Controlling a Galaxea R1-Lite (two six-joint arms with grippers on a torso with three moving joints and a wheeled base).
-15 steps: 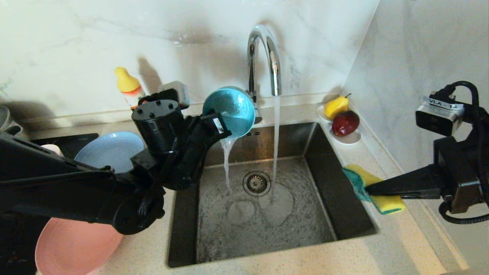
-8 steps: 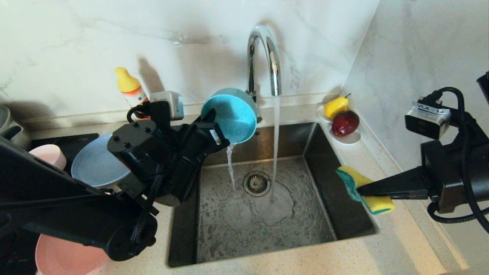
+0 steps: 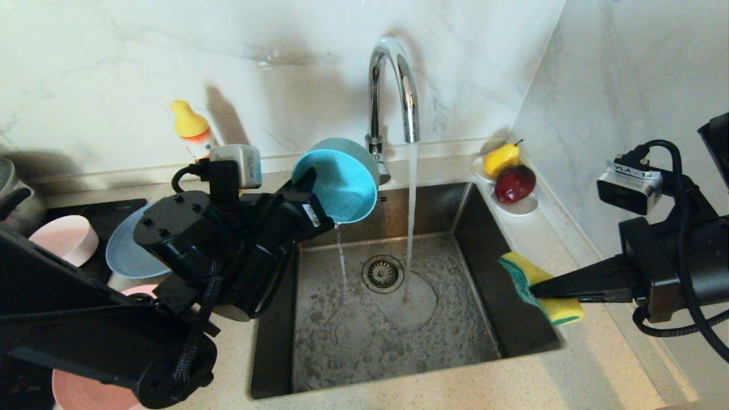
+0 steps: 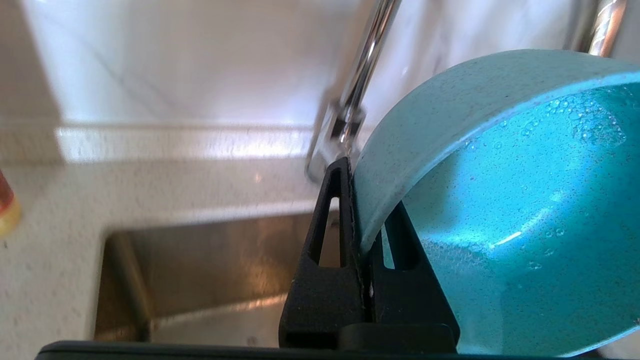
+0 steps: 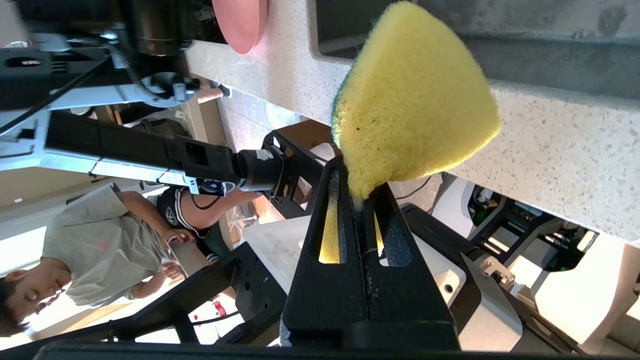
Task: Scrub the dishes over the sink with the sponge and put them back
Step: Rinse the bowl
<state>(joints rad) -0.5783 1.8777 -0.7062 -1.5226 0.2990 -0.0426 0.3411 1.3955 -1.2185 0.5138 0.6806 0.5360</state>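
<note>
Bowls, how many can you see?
2. The teal bowl is pinched by its rim in the left gripper, tipped over the sink beside the faucet. The pale pink bowl sits on the counter at far left. The left arm could hide more.

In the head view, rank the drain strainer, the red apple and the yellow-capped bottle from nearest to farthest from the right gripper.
From the right gripper, shut on the sponge at the sink's right edge:
1. Red apple, in the back right corner.
2. Drain strainer, mid-basin.
3. Yellow-capped bottle, back left by the wall.
</note>
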